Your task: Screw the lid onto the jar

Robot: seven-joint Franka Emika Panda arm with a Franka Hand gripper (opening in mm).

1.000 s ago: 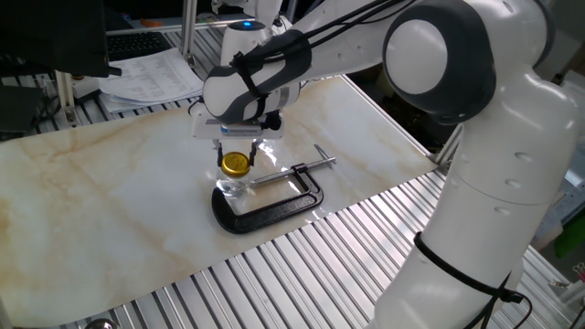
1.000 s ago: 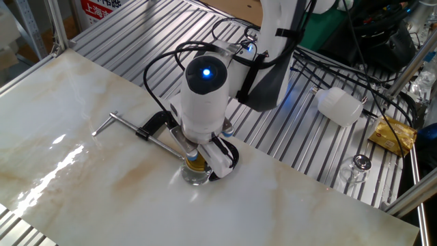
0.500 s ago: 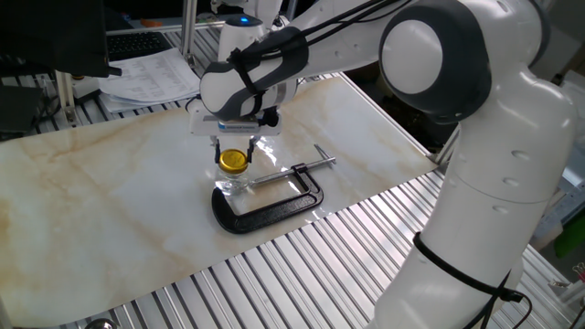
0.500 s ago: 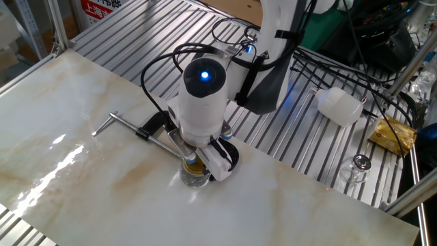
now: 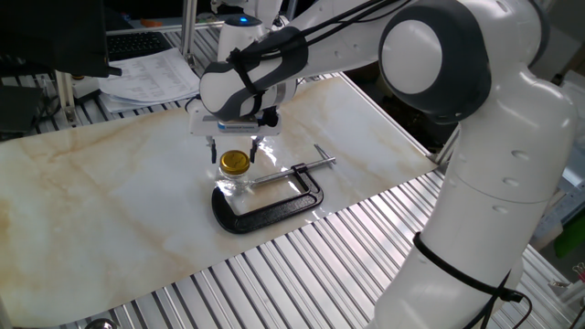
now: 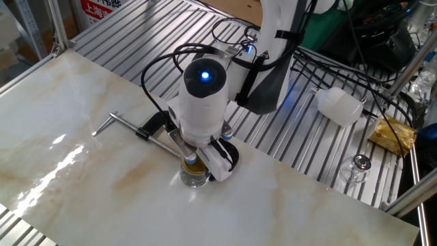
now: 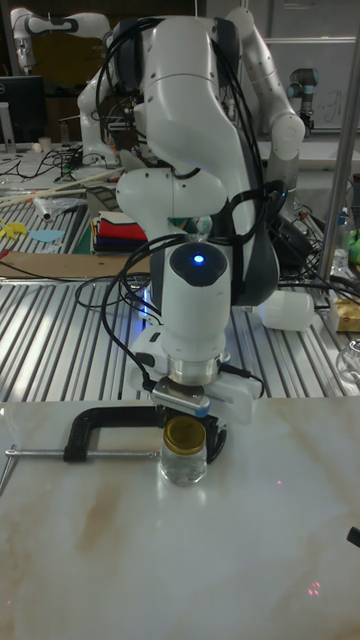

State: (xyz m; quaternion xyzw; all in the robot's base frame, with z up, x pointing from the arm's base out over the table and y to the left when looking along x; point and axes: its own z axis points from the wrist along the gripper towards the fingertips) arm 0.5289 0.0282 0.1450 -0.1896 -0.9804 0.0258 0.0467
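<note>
We have 3 fixed cameras on 1 marble table (image 5: 110, 201). One fixed view sits high beside the arm's base, looking down across the table toward a desk with papers (image 5: 151, 78). The other fixed view looks down from the opposite side, facing the arm, with slatted metal decking (image 6: 136, 34) behind. The tall fixed view looks down from above the table, near, facing the arm head-on. All 3 share the black C-clamp (image 5: 270, 201) (image 6: 153, 126) (image 7: 90, 425) and jar (image 5: 232, 183) (image 6: 194, 176) (image 7: 184, 465).

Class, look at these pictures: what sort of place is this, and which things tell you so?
Probably a robotics lab: a second robot arm stands behind, cables lie loose, and aluminium framing edges the marble-look table.
</note>
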